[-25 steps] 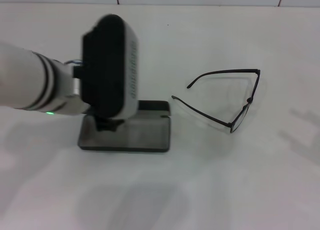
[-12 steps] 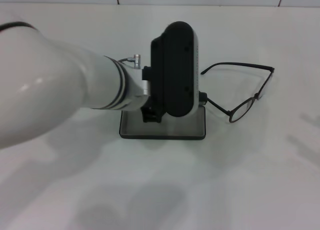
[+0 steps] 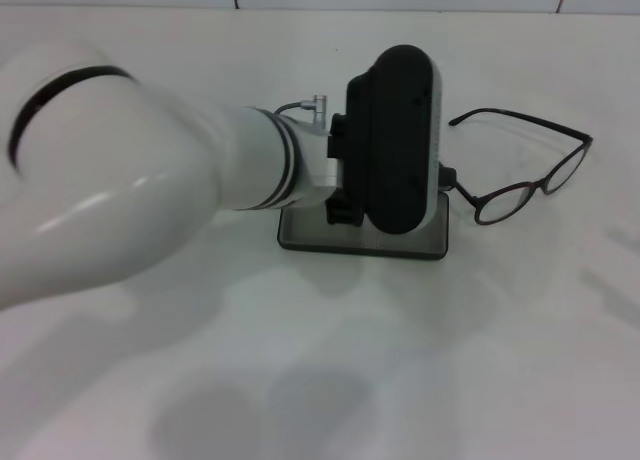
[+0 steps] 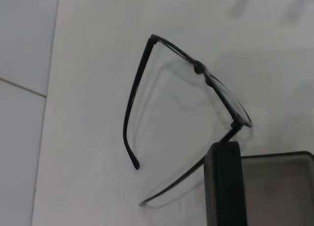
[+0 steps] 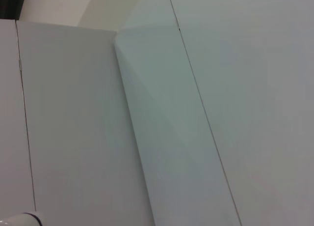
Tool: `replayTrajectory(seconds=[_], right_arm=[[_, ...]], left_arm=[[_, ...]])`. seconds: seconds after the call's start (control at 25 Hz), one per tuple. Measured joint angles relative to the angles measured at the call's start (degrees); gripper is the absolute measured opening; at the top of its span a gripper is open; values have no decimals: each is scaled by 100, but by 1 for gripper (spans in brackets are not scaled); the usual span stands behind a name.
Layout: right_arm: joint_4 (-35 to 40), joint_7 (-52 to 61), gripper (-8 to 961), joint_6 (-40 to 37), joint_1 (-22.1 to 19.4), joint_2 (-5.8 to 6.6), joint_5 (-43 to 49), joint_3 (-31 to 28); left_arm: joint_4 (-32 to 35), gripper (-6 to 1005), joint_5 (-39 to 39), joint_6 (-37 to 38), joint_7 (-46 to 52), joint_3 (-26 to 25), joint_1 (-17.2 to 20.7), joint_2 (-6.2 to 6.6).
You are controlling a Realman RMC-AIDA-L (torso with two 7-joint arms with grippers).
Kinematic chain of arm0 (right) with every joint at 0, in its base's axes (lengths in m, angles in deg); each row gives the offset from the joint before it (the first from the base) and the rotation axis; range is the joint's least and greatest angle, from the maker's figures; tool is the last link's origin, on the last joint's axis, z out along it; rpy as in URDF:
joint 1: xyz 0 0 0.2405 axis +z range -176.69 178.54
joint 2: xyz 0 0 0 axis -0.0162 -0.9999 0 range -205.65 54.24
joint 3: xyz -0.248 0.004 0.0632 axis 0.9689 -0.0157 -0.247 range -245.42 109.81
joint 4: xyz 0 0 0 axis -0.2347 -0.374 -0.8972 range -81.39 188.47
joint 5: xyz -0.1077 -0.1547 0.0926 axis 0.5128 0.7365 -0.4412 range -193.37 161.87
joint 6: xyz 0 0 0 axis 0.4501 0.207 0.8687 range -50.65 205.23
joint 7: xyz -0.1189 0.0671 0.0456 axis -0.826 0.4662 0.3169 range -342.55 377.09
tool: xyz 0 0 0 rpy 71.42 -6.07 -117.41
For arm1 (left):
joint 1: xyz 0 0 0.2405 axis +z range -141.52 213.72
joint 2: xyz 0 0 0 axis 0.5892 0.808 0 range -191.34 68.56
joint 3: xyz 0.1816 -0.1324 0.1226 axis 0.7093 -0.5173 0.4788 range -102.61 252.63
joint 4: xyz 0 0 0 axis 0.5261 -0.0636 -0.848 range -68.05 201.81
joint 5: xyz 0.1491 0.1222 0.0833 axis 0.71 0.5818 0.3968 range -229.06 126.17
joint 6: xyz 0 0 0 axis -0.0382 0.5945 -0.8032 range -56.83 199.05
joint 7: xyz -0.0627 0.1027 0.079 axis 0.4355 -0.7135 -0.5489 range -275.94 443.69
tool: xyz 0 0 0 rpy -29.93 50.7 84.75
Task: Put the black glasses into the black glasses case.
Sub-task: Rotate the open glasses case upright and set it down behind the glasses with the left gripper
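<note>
Your left arm [image 3: 150, 200] fills most of the head view, reaching across the table [image 3: 450, 380] from the left, and over the last second it has swept rightward, with the case and glasses sliding the same way. Its wrist housing now sits over the case [image 3: 300, 232], hiding most of it. Only the grey-lined tray's front edge and corners show beneath.

The case's raised back part appears in the wrist view as a dark block standing at the tray's edge, close to the hinge end of the nearer temple. You cannot tell how wide the left gripper stands or whether it has hold of anything.

The glasses [image 3: 530, 175] lie open on the table just right of the case, lenses toward you, the near temple running back to the case corner. They are not yet inside.

That shift suggests you are closing on the frame for a pickup, or nudging it. Either way, the grasp remains to be made.

Your right arm is parked out of the work; its camera shows only bare wall.
</note>
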Motion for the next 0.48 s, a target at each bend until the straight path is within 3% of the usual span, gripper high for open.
replayTrajectory(seconds=[0.12,0.48], right_arm=[[6,-1,691,8,6,9,17,0],[0,-53,690,21,-20,17,63,9]], left_arm=[[-401,210,-24,-42,79,36,-325,-11],[-463,212,5,-58,238,41,-358,-9]])
